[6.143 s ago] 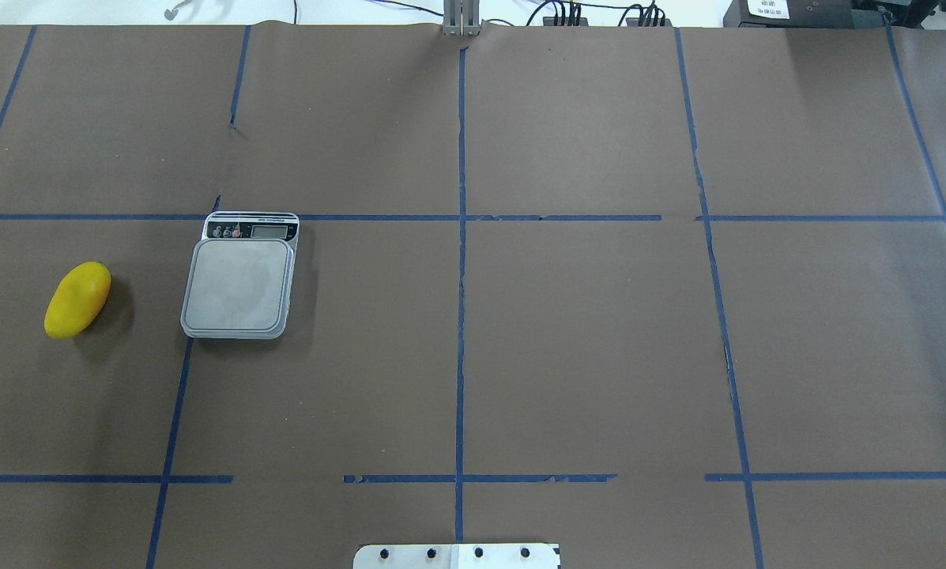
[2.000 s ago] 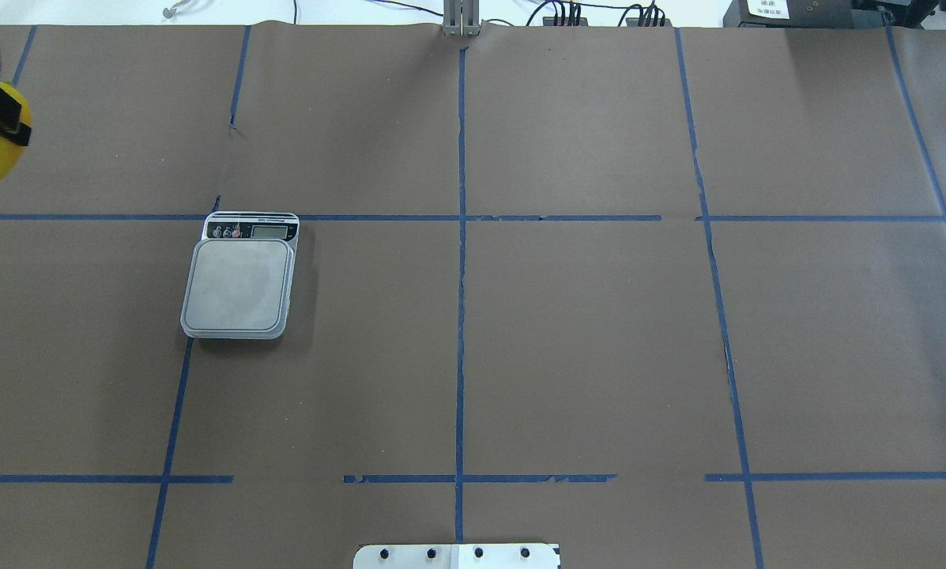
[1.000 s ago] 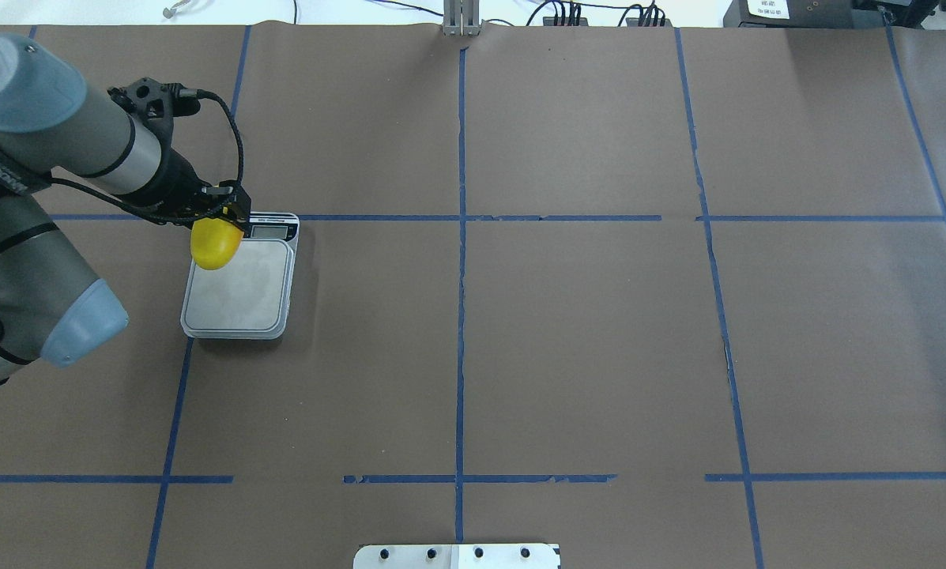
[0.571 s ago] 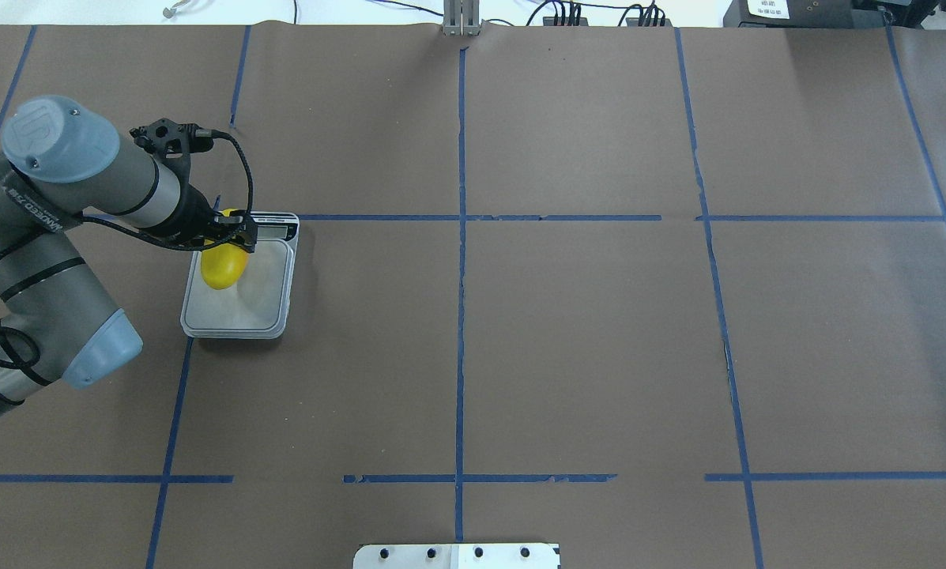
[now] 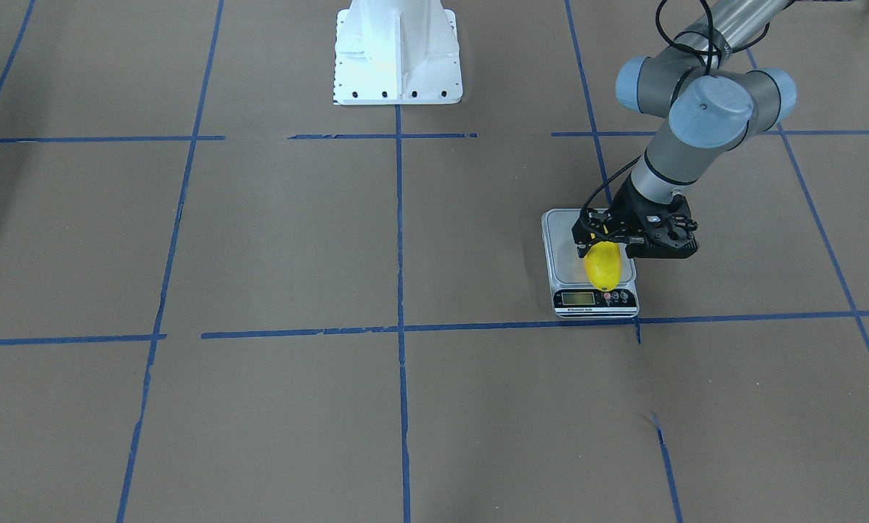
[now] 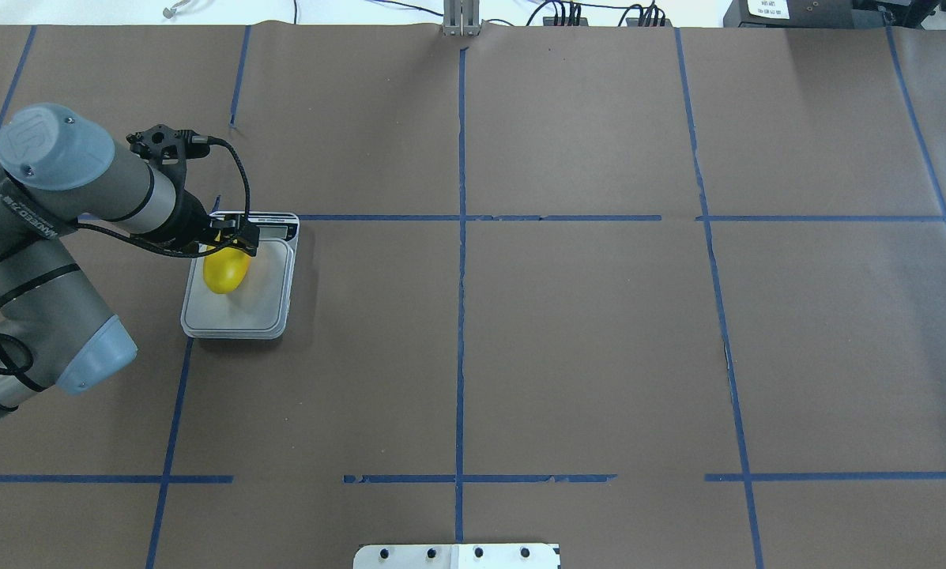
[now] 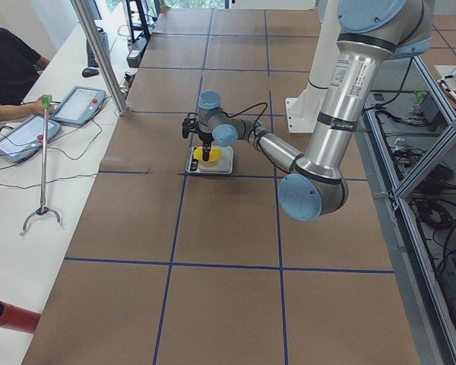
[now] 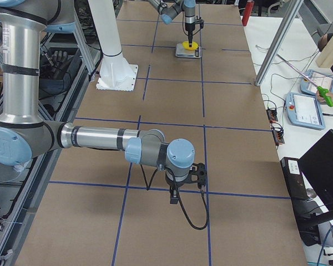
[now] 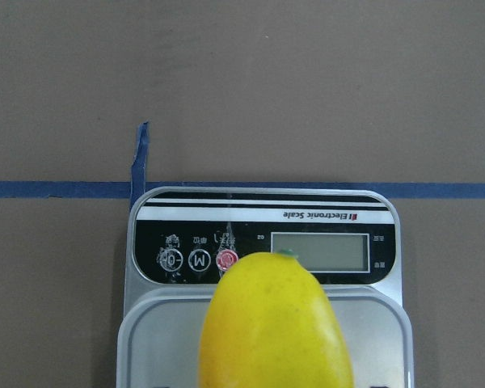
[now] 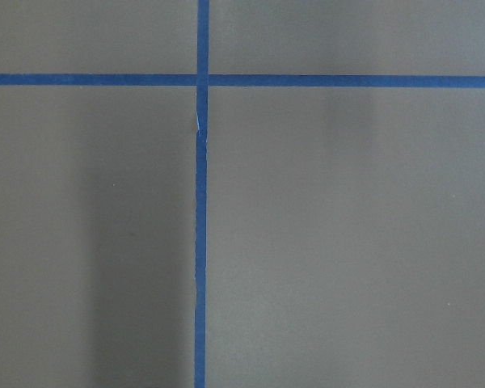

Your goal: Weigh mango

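Note:
The bright yellow mango (image 6: 226, 271) is on or just above the platform of the small grey digital scale (image 6: 239, 310) on the left part of the table. My left gripper (image 6: 228, 239) is opening around the mango's upper end. The front-facing view shows the same: left gripper (image 5: 607, 236), mango (image 5: 602, 266), scale (image 5: 595, 298). In the left wrist view the mango (image 9: 275, 331) fills the bottom centre in front of the scale's display (image 9: 319, 250). My right gripper (image 8: 184, 185) hangs over bare table far from the scale; I cannot tell whether it is open or shut.
The table is covered with brown paper with blue tape lines (image 6: 461, 237). The white robot base (image 5: 396, 54) stands at the table's near edge. Operators' tablets (image 7: 76, 105) lie on a side bench, and a metal post (image 7: 99, 53) stands beside the table.
My left arm picked up the mango from the far left of the table, carried it over the scale and lowered it towards the platform. The scale has not moved.

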Motion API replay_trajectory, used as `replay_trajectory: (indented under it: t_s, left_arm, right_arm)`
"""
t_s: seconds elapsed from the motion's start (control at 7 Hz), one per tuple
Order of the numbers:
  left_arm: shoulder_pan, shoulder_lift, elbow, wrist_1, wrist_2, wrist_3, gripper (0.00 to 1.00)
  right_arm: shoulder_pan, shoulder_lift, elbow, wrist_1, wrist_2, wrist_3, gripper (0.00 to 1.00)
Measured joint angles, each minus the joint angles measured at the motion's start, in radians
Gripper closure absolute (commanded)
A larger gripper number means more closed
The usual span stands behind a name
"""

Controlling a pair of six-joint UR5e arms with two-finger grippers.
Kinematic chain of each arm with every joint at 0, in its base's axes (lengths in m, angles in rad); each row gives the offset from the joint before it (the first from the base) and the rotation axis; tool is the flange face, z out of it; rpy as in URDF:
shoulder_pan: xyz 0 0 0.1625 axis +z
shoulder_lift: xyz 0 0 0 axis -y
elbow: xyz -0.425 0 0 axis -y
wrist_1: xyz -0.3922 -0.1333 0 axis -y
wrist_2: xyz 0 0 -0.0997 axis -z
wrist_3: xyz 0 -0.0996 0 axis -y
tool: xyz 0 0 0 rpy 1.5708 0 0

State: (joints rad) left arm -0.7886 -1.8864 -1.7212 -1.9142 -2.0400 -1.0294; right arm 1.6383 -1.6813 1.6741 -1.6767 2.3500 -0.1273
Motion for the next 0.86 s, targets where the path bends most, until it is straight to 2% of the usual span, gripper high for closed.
replay_trajectory:
  t_s: [0.43, 0.71, 0.86]
  left_arm:
    - [-0.038, 0.081, -0.202, 0.008, -0.001, 0.043, 0.00]
    - [-0.183, 0.144, -0.331, 0.056, -0.026, 0.155, 0.00]
    - [-0.276, 0.161, -0.376, 0.130, -0.067, 0.267, 0.00]
  right_arm:
    - [0.000, 0.000, 0.001, 0.000, 0.000, 0.000, 0.00]
    - [0.000, 0.000, 0.001, 0.000, 0.000, 0.000, 0.00]
    - [0.000, 0.000, 0.000, 0.000, 0.000, 0.000, 0.00]
